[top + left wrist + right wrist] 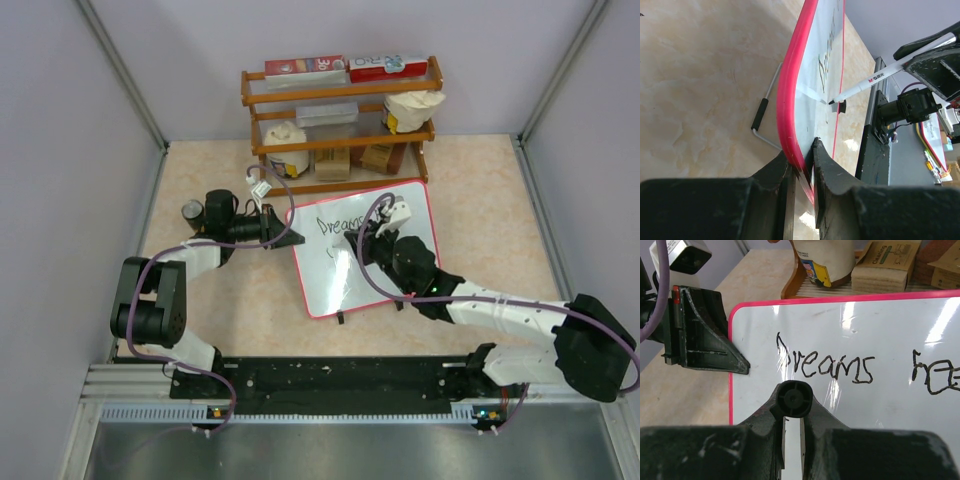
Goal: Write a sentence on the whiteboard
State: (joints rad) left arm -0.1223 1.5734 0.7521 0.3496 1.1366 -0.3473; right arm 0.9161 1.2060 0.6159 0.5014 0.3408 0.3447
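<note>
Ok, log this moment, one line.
left gripper: shut on red-framed white whiteboard | right gripper: shut on white marker pen | black handwritten sentence: Dreams, unfinished

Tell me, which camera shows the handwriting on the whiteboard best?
The right wrist view: the lettering faces it close up, with "Dreams" plainly readable. The top view shows it tiny, and the left wrist view sees it almost edge-on and squashed.

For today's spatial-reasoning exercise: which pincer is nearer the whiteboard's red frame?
Left. The left pincer clamps the whiteboard by its red frame; the right pincer holds a marker over the board's white middle.
</note>
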